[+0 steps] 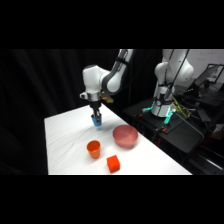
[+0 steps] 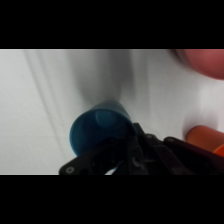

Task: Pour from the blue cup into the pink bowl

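in the side view, the blue cup (image 1: 96,120) is seen at the tip of the gripper (image 1: 96,118), low over the far part of the white table (image 1: 65,145), to the left of and behind the pink bowl (image 1: 125,136). its long axis appears roughly vertical, though little of the cup is shown below the black fingers. the bowl is round, wide and smooth-sided, with its opening turned up. an orange cup (image 1: 93,148) is stood upright nearer the front, and an orange-red cube (image 1: 113,163) is placed just beside it, to the right. no writing can be read on anything.

in the wrist view, the blue cup (image 2: 98,131) is shown close up, its round mouth turned toward the camera and its tapered, smooth plastic body running away toward the table (image 2: 40,110). the gripper (image 2: 125,157) is seen closed about the cup, black linkage lying across its near rim. part of the pink bowl (image 2: 202,61) is caught at the upper right, and the orange cup (image 2: 204,136) at the right edge.
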